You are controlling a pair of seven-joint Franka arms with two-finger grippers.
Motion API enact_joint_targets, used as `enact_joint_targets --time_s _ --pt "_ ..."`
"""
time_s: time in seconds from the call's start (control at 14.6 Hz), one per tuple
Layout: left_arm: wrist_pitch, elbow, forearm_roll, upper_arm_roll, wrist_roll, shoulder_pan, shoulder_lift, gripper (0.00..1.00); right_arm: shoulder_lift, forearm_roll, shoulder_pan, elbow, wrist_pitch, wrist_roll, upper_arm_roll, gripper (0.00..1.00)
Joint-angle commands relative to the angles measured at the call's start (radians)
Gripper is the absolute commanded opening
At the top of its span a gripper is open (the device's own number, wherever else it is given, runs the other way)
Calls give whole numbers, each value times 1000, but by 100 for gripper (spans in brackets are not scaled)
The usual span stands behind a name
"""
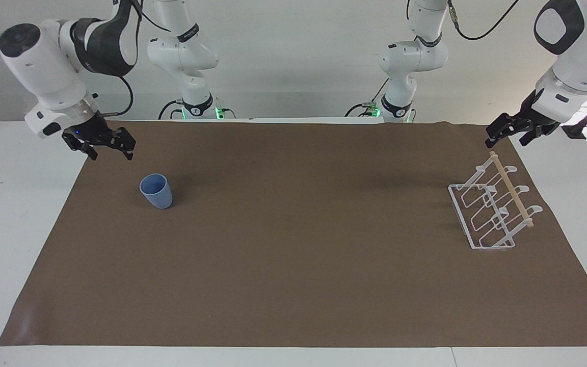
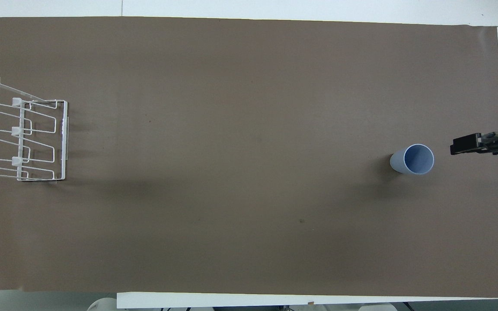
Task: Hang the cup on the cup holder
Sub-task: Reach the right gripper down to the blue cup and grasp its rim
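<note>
The cup (image 1: 156,191) is standing upright on the counter (image 1: 293,265), toward the right arm's end. The right gripper (image 1: 110,153) is hovering near it, jaws seemingly apart. The left gripper (image 1: 508,136) is waiting above the cup holder (image 1: 492,209); its jaws are wide open.

Bright, even light; sharp focus; soft shadows fall beside the cup (image 1: 156,191).

One cup (image 1: 156,191), one cup holder (image 1: 492,209)
</note>
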Motion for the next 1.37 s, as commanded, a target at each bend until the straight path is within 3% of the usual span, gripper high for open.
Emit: enact_joint_targets --time_s 0.0,0.14,0.48,0.61,0.89,0.96,1.3 --pt "-14 3 18 -7 5 9 -5 100 -33 6 -6 -146 137 -60 4 100" --pt "-14 3 18 -7 4 9 -5 100 -7 6 -6 -200 195 -65 4 100" --pt "-14 3 18 -7 5 9 -5 100 121 7 -15 -216 291 -103 4 96" --pt "-14 3 18 -7 4 9 -5 100 128 7 -14 -216 302 -145 4 78" --pt "-14 3 18 -7 5 9 -5 100 129 6 -4 -216 305 -135 4 10" --pt "-14 3 18 -7 4 9 -5 100 131 6 -3 -216 305 -135 4 0" --pt "-14 3 17 -20 4 -26 -7 100 134 6 -3 -208 298 -135 4 0"
